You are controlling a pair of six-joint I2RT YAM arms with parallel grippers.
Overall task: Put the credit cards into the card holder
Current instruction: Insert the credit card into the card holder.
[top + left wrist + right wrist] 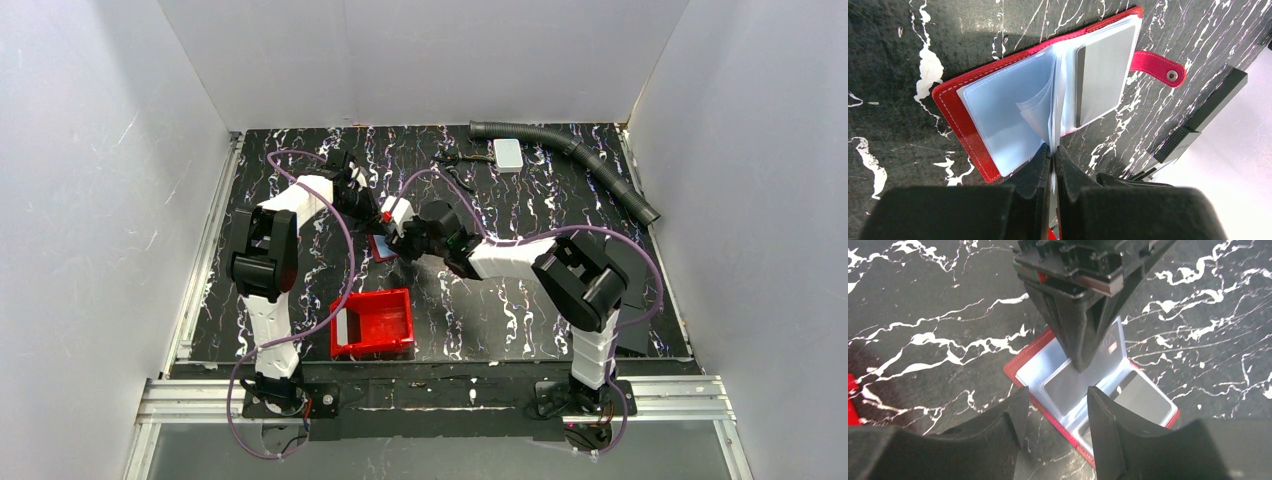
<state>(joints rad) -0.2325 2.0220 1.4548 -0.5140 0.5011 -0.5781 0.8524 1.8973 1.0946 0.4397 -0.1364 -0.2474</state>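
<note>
The card holder lies open on the table, a red cover with clear plastic sleeves; its snap strap points right. A grey credit card sits in the right sleeve. My left gripper is shut on the edge of a middle sleeve page and holds it upright. In the right wrist view, cards show in the card holder's sleeves. My right gripper is open and empty just above its near edge, facing the left gripper's fingers. In the top view both grippers meet over the card holder.
A bright red bin stands near the front edge with a pale flat piece in it. A white box and a grey hose lie at the back right. Black sheets lie by the right arm.
</note>
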